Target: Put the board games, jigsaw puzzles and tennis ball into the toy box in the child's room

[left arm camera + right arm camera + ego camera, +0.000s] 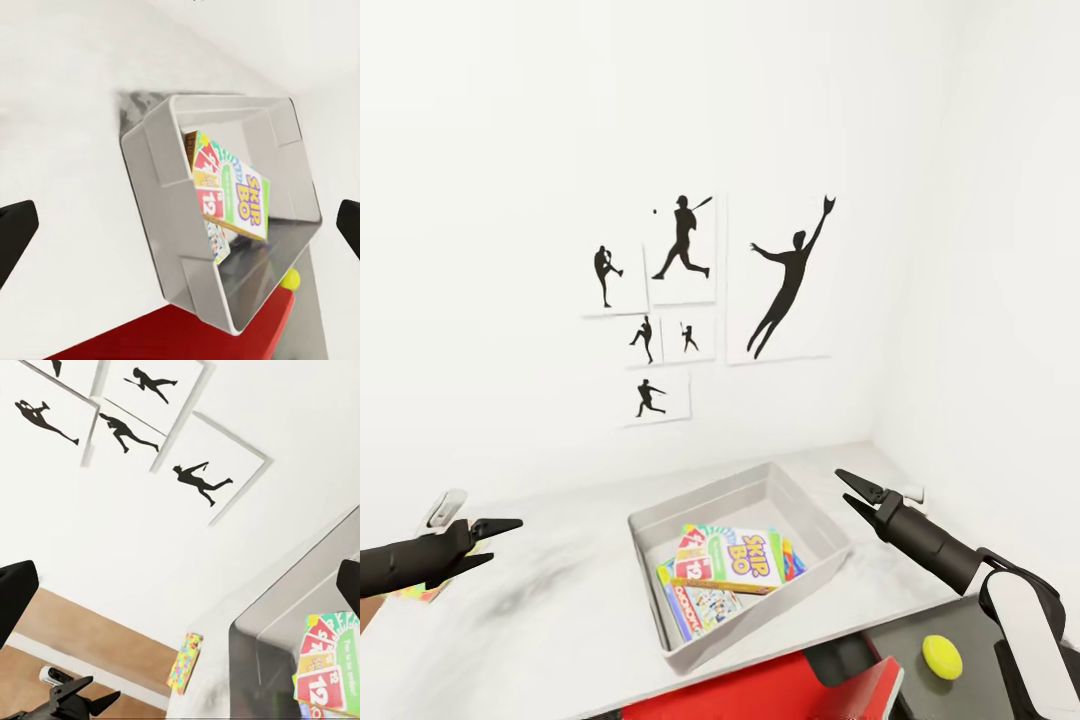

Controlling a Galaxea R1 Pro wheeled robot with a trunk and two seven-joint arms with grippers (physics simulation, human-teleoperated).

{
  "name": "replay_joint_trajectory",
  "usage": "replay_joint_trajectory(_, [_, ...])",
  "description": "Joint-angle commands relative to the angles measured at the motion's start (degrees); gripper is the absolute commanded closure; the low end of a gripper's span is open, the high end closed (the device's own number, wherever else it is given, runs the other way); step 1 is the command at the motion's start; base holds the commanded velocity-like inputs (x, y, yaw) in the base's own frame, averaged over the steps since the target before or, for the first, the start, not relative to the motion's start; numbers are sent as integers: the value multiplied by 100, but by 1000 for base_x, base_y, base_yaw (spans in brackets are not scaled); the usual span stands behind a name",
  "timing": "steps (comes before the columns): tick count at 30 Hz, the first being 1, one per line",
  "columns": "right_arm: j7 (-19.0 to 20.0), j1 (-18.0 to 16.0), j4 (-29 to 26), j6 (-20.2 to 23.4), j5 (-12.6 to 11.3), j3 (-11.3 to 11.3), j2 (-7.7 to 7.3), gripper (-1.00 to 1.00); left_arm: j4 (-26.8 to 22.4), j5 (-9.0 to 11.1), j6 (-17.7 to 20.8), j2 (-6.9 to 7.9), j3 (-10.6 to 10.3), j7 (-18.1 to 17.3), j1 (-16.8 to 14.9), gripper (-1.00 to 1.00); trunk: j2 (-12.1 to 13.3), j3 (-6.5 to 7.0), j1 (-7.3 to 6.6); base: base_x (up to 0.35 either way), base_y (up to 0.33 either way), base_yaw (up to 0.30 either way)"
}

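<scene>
The light grey toy box [815,535] stands on the pale speckled table [560,610], with several board games in it; a Skip-Bo box [745,555] lies on top. My left gripper [495,542] hovers open to the left of the toy box, and my right gripper [844,486] hovers open just right of its far corner. Both are empty. A jigsaw puzzle [185,662] lies near the table's left edge, partly behind my left arm [410,565]. The yellow tennis ball [942,657] rests on a dark grey surface at the front right. The left wrist view looks down on the toy box [161,157] and the games [240,199].
White wall with black baseball silhouette pictures [685,250] rises behind the table; another white wall closes the right side. A red object [760,695] sits below the table's front edge. Small white parts sit on my left [445,505] and right grippers [913,492].
</scene>
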Motion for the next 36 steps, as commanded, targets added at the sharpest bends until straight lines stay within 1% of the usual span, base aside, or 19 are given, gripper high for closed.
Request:
replay_joint_trajectory(1, [36,-2,1,28,27,-10,0,-100,3,-12,24,0,4,-9,-4,-100,-3,-4,1,-46,0,174])
replay_joint_trajectory(8, [43,-2,-3,24,25,-17,-4,-100,5,-12,24,-11,12,-4,-2,-100,-3,-11,1,-18,0,102])
replay_joint_trajectory(26, [44,-2,-7,28,23,-18,0,-100,8,-12,19,-15,52,-11,-6,-100,-3,-12,1,-1,0,6])
replay_joint_trajectory(29, [44,-2,-12,26,23,-18,0,-100,10,-12,19,-15,91,-11,-4,-100,-3,-12,1,-8,2,0])
replay_joint_trajectory(36, [44,-2,-16,27,25,-17,0,-100,15,-12,19,-15,148,-11,-5,-100,-3,-12,1,-134,113,77])
